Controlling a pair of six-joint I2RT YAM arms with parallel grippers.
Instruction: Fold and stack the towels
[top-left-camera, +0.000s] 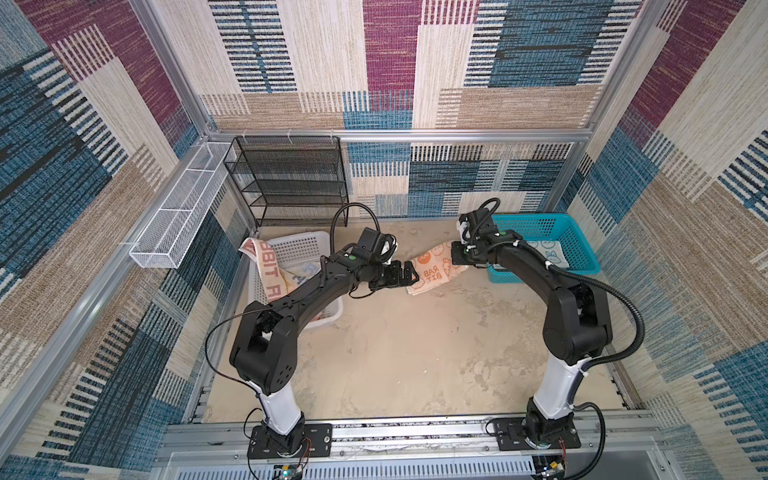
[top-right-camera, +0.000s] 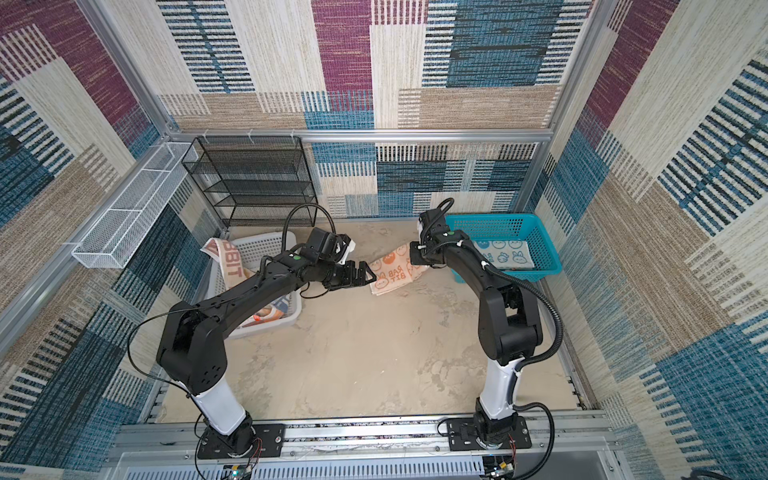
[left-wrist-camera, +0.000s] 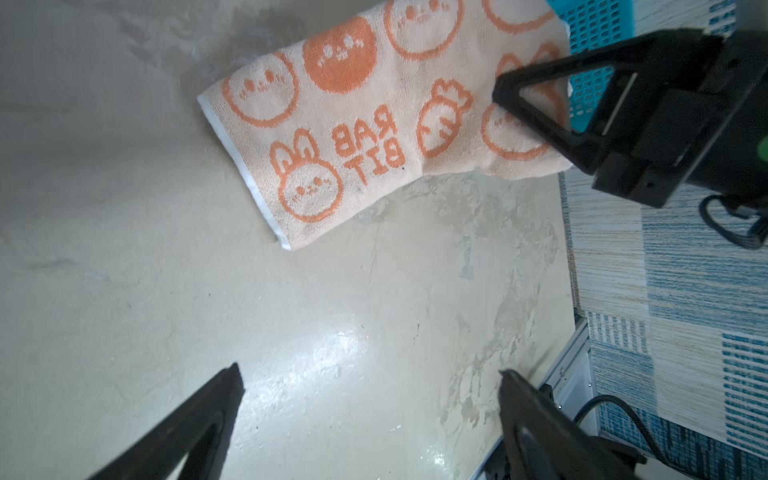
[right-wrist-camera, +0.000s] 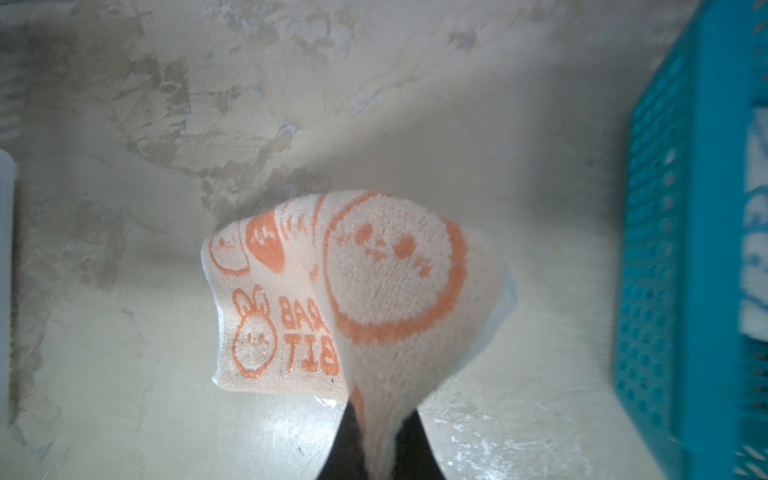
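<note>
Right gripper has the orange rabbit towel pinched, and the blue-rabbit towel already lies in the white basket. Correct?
No. The blue-rabbit towel lies in the teal basket, as both top views show. The rest holds: the right gripper has the orange rabbit towel pinched, seen in the right wrist view.

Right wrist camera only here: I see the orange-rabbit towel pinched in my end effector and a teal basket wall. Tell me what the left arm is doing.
Observer: The left end effector is open and holds nothing. It is just short of the free end of the cream terry towel with orange rabbits.
Operator: Report the second towel.
Observer: The cream towel with blue rabbit faces lies flat inside the teal plastic basket.
Operator: Now the third.
Observer: The cream towel with large "RABBIT" lettering hangs over the rim of the white plastic basket, on the left arm's side.
</note>
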